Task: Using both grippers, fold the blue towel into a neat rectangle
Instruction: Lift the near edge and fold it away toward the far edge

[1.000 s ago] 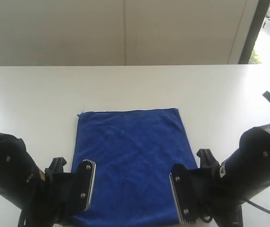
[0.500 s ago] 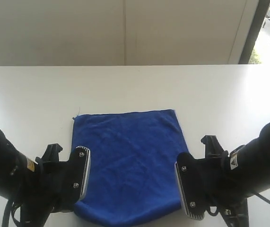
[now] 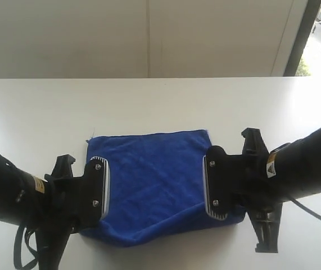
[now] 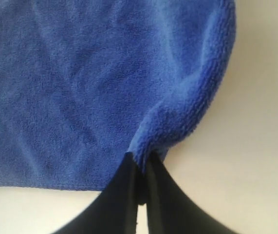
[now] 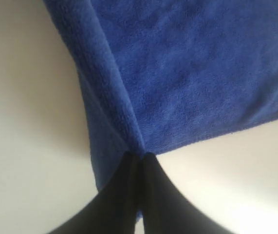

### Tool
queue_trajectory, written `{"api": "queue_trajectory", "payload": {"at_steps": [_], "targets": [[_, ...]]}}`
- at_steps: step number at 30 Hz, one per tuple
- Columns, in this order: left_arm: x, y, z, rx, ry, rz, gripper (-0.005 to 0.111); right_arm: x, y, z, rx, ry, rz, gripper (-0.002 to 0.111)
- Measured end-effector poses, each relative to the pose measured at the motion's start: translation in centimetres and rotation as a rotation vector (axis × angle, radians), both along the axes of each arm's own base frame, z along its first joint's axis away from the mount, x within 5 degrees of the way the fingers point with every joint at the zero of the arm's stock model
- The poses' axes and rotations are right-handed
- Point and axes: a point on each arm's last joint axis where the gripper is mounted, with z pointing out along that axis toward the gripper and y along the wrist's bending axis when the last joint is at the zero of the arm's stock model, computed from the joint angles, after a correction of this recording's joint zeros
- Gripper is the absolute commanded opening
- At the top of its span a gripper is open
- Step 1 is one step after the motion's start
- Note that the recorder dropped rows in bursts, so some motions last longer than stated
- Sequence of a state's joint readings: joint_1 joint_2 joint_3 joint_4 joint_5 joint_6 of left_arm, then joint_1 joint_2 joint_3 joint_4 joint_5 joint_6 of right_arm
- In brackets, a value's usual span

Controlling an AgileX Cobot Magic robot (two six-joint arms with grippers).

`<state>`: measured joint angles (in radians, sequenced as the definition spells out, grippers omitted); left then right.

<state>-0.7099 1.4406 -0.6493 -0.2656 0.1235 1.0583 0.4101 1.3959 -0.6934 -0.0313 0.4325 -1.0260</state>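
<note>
The blue towel (image 3: 152, 171) lies in the middle of the white table (image 3: 36, 112), its far edge flat and its near part raised and curling over. My left gripper (image 4: 139, 161) is shut on the towel's (image 4: 80, 83) near left corner, with a rounded fold bulging beside the black fingers. My right gripper (image 5: 139, 157) is shut on the near right corner of the towel (image 5: 192, 73), cloth pinched between its fingertips. In the exterior view the left gripper (image 3: 91, 225) and the right gripper (image 3: 232, 216) hold these corners well above the table, their fingertips mostly hidden by the wrists.
Bare white tabletop surrounds the towel on every side. A pale wall (image 3: 149, 34) runs along the table's far edge, and a dark window frame (image 3: 301, 39) stands at the far right.
Both grippers have moved toward the far side of the table with the towel's near corners. The near edge has lifted and the towel now looks shorter from front to back.
</note>
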Motion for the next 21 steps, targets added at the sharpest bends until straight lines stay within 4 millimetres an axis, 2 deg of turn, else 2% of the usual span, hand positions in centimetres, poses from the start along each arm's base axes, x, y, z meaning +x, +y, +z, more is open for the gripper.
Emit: {"api": "queue_trajectory", "payload": {"at_steps": [9,21], "targets": [[1.4,1.5,0.0,-0.023,0.014,0.13,0.0,1.0,0.4,-0.9,0.012,-0.014,-0.018,0.0],[2.3,1.7,0.5,-0.062,-0.066,0.167,0.0,3.7,1.6,-0.7,0.054,-0.08,-0.034,0.0]]}}
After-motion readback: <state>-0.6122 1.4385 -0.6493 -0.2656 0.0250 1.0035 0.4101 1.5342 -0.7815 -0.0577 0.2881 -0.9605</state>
